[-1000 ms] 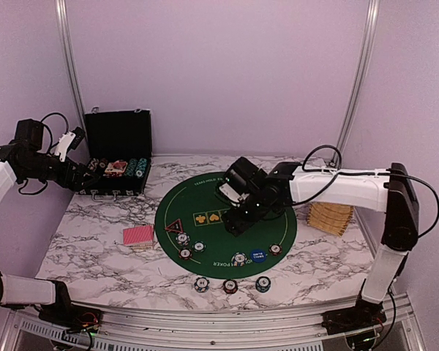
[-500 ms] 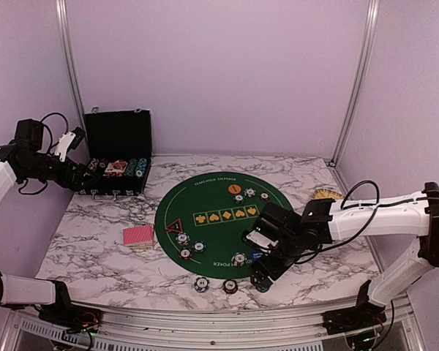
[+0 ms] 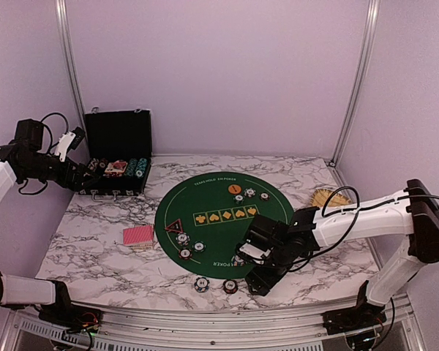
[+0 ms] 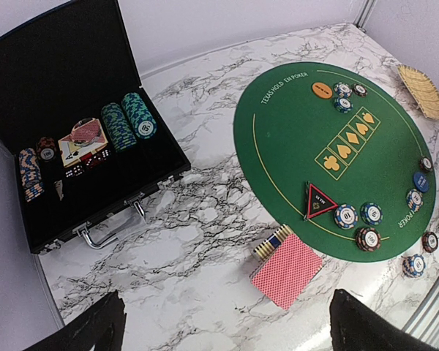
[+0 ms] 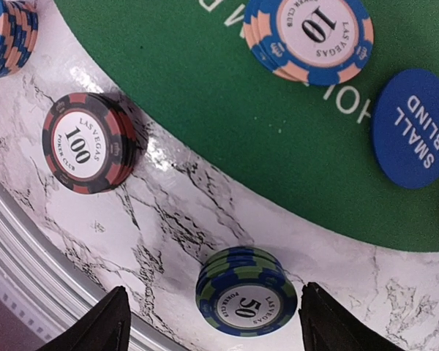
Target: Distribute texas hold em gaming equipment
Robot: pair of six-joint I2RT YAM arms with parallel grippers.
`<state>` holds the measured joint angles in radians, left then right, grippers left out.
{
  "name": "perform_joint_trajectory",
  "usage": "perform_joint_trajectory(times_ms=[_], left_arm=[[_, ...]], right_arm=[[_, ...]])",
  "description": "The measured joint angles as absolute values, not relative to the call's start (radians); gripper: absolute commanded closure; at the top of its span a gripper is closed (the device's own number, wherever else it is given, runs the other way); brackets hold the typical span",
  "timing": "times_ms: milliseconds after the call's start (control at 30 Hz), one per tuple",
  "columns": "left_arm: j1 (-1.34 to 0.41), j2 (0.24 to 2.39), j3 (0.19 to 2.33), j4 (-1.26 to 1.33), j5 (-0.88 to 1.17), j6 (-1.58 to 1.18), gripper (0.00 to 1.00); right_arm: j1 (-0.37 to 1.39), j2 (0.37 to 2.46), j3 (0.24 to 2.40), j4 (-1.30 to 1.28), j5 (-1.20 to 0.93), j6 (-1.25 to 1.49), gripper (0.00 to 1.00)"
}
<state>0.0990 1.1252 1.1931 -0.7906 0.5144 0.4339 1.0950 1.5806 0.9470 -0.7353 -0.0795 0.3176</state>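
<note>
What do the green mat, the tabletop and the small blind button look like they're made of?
Green mat: probably felt, matte with no glare. Tabletop: marble or marble-look laminate, glossy, grey veins. Small blind button: likely plastic, smooth flat blue with printed white lettering.

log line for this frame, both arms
right gripper: open over 50 chip stack on marble table | left gripper: open, empty | phase: likely pre-grasp

The right wrist view's edge cuts off several chip stacks (image 5: 6,35).
</note>
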Motion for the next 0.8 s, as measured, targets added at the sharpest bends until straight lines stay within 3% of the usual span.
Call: perform_joint_trajectory(times_ms=[800], left_arm=[[0.099,1.125,1.195,-0.791,0.514,0.434,0.01]], right_arm=[[1.107,1.607,0.934,-0.735,-0.016,0.318,0.51]])
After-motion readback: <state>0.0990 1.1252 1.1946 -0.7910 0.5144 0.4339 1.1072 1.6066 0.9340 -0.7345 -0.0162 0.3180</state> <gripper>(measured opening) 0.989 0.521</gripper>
